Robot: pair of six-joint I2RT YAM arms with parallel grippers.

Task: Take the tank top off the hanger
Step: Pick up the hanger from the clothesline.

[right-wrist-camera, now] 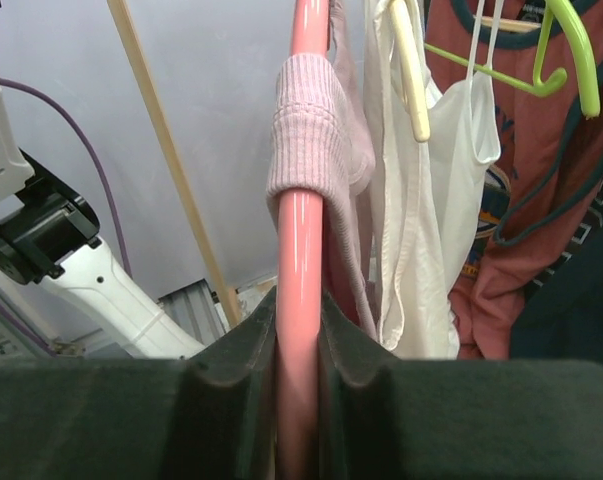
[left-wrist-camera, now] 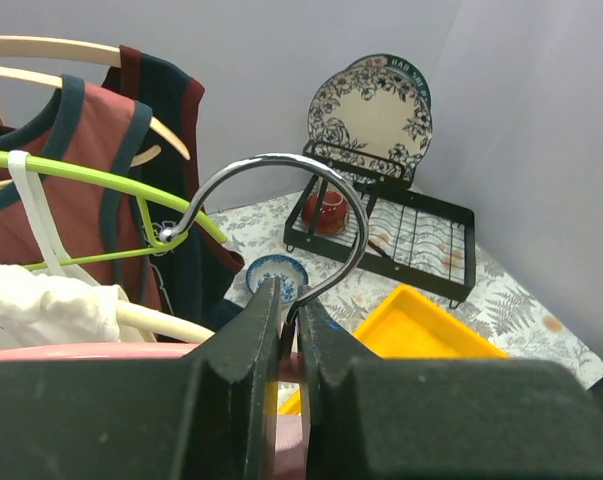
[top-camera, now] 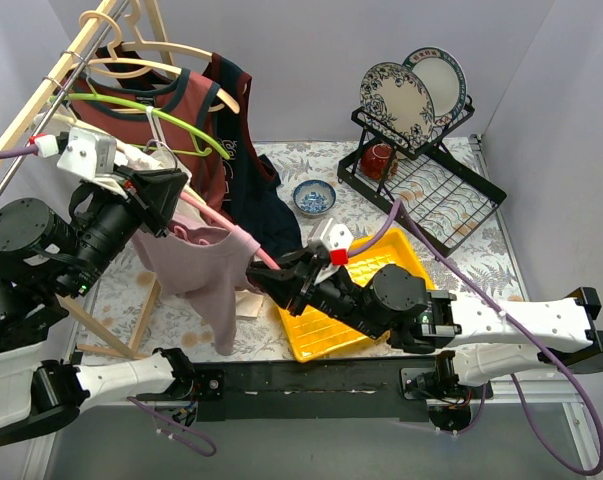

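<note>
A pink tank top (top-camera: 196, 270) hangs from a pink hanger (top-camera: 249, 246) with a chrome hook (left-wrist-camera: 316, 185), held in the air between my arms, off the rail. My left gripper (top-camera: 169, 200) is shut on the base of that hook, as the left wrist view (left-wrist-camera: 289, 312) shows. My right gripper (top-camera: 268, 274) is shut on the hanger's pink arm (right-wrist-camera: 301, 250). One ribbed strap of the tank top (right-wrist-camera: 311, 130) wraps over the arm just beyond my right fingers. The rest of the top drapes below the hanger.
A wooden rail (top-camera: 41, 95) at the left carries maroon and navy tank tops (top-camera: 171, 110) on a green hanger (top-camera: 156, 115) and cream hangers, plus a white camisole (right-wrist-camera: 421, 200). A yellow tray (top-camera: 396, 255), a blue bowl (top-camera: 313, 196) and a black dish rack (top-camera: 431, 190) with plates are to the right.
</note>
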